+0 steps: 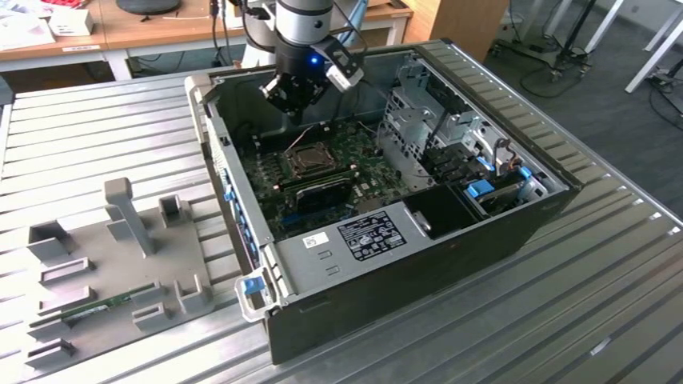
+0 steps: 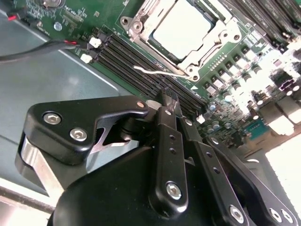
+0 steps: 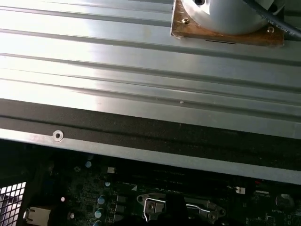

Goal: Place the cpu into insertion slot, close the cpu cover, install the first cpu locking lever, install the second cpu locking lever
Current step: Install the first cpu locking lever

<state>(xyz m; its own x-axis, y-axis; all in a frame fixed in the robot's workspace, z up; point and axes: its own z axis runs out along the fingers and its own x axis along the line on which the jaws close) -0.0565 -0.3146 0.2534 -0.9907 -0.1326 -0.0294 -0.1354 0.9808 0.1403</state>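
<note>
Fingers (image 2: 168,101) squeezed tight together in the second wrist view, gripping nothing. Black gripper (image 2: 168,99) big and close, tips aimed at the green board (image 2: 235,70). Right ahead of the fingertips, long black memory slots (image 2: 127,59). A little further ahead of the tips, a thin bent wire lever (image 2: 155,71), sticking out loose, near the fingers but not touching them. Past that lever, the insertion slot (image 2: 194,73) with the cpu (image 2: 183,28) lying flat inside, shiny face up. Down flat around the chip's edges, the cpu cover (image 2: 146,40), the chip showing through its open middle. Off to one side of the fingers, a red and black wire (image 2: 42,47) over the grey case floor.

Next, the exterior view. Gripper hanging inside the open computer case (image 1: 427,264), tips pointing down. Below the fingers and a bit nearer the camera, the insertion slot, apart from the tips. Far from the fingers, on the exterior view's left, a grey tray (image 1: 96,272) with upright holders, resting on the ribbed metal table (image 1: 597,296).

Last, the first wrist view. Ribbed table, the dark edge of the case, then the green board. Also the round base of the arm (image 3: 225,14) on a wooden plate (image 3: 225,36), well away from the board.
</note>
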